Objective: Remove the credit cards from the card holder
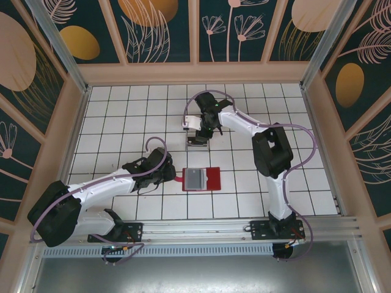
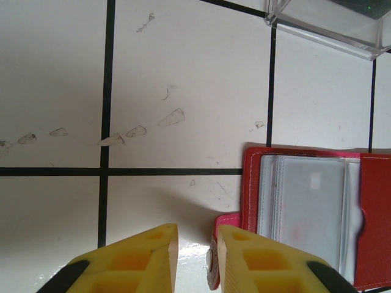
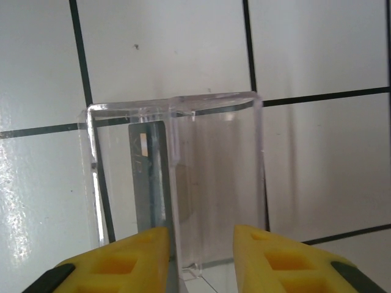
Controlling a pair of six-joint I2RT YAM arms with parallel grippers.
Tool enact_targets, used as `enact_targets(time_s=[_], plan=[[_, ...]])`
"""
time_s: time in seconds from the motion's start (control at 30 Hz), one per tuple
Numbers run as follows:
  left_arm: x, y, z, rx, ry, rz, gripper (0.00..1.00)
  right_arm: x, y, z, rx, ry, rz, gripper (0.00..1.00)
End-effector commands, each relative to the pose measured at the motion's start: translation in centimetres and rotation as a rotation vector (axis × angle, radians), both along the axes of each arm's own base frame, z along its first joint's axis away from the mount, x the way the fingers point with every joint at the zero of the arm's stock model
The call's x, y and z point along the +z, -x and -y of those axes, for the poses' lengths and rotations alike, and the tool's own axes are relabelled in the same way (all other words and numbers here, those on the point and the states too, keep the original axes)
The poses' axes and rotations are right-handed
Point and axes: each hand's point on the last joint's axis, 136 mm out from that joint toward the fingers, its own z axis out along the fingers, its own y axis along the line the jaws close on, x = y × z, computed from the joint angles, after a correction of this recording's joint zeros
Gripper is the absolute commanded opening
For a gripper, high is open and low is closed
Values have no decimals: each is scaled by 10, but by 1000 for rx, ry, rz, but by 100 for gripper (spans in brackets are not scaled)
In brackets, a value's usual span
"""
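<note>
The card holder lies open on the tiled table, red with a grey lining of clear sleeves. Its small red closing tab stands between the fingers of my left gripper, leaning on the right finger with a gap to the left one. This gripper sits at the holder's left edge. A greyish credit card stands upright inside the clear plastic box. My right gripper hovers open just above the box, its left finger beside the card's top edge.
The clear box stands a little behind the card holder, and its corner reaches the top right of the left wrist view. Wooden walls ring the white tiled table. An aluminium rail runs along the near edge.
</note>
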Motion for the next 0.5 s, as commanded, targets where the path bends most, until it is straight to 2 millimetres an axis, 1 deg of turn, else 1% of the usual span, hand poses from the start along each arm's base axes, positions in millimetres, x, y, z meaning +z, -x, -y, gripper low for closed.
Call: enact_targets(time_s=[0.0, 0.13, 0.3, 0.47], plan=[[3, -1, -2, 4, -7, 2, 26, 32, -9, -4, -23, -49, 102, 34], [4, -1, -1, 2, -4, 2, 26, 34, -12, -5, -27, -55, 133, 35], [4, -1, -2, 1, -3, 2, 26, 21, -5, -9, -13, -35, 108, 35], [4, 0, -3, 6, -4, 3, 26, 15, -2, -13, -21, -35, 115, 35]])
